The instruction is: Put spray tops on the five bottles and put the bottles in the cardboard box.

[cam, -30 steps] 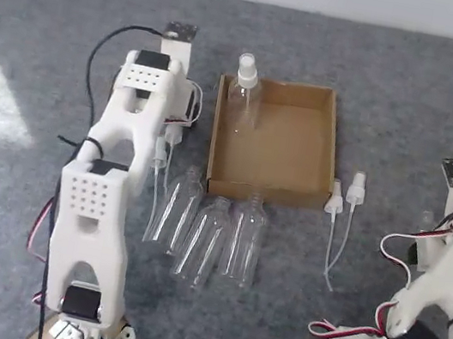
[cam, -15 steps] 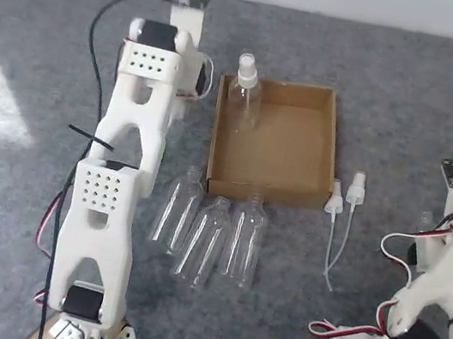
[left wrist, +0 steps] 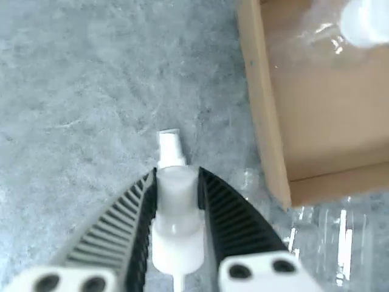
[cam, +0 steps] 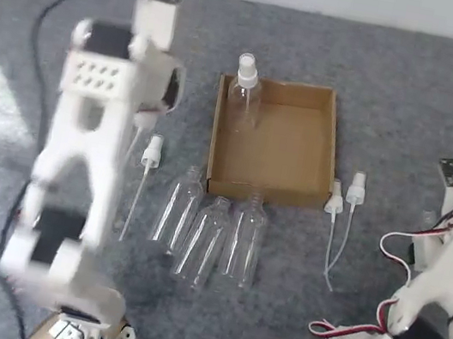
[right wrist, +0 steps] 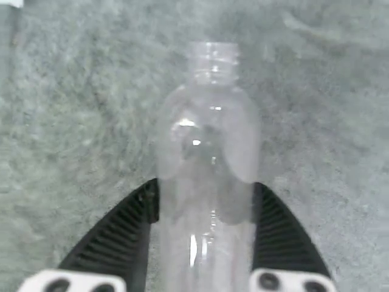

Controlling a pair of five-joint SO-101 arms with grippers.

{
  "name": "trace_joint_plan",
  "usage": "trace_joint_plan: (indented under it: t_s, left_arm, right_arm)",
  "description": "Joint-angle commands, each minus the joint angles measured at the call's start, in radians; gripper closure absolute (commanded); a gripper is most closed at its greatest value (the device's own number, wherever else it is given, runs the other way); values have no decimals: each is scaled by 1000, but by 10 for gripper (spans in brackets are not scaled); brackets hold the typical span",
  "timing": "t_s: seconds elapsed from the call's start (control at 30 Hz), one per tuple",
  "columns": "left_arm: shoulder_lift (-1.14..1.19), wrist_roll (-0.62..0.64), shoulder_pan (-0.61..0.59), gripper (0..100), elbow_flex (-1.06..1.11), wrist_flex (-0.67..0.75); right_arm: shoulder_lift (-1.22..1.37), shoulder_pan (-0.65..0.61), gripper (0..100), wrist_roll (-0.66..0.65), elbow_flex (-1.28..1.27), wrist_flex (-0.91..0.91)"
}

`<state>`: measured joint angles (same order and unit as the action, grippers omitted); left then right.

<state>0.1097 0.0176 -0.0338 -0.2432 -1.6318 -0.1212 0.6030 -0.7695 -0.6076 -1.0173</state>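
My left gripper (left wrist: 176, 176) is shut on a white spray top (left wrist: 173, 201), held above the carpet left of the cardboard box (left wrist: 267, 128); in the high view this spray top (cam: 152, 152) trails its thin tube toward the near side. My right gripper (right wrist: 205, 187) is opening around an uncapped clear bottle (right wrist: 209, 146) on the carpet. One bottle with a spray top (cam: 243, 94) stands in the box's (cam: 332, 144) far left corner. Three uncapped bottles (cam: 207, 236) lie side by side in front of the box. Two spray tops (cam: 346, 194) lie to its right.
Grey carpet covers the whole work area. The left arm (cam: 88, 138) rises tall on the left, its cable looping behind. The right arm (cam: 441, 292) is folded low at the near right, red and white wires around it.
The left arm has swung up and to the left, away from the box, carrying the spray top off the carpet. The right arm, the box and the lying bottles have not moved.
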Motion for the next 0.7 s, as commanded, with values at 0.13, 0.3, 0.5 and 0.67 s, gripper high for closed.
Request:
trace_joint_plan:
  t_s: [0.13,0.3,0.5,0.67]
  left_arm:
    - [-631,-31,-3,988,777,334]
    - [-818,-28,3,988,931,370]
    - [-870,-31,-5,987,987,371]
    - [-870,-29,-3,987,1027,423]
  right_arm:
    - [-8,-22,719,-6,21,15]
    - [-39,-81,717,-3,35,-64]
    - [-42,-124,716,84,189,-87]
    - [42,-131,716,32,299,-160]
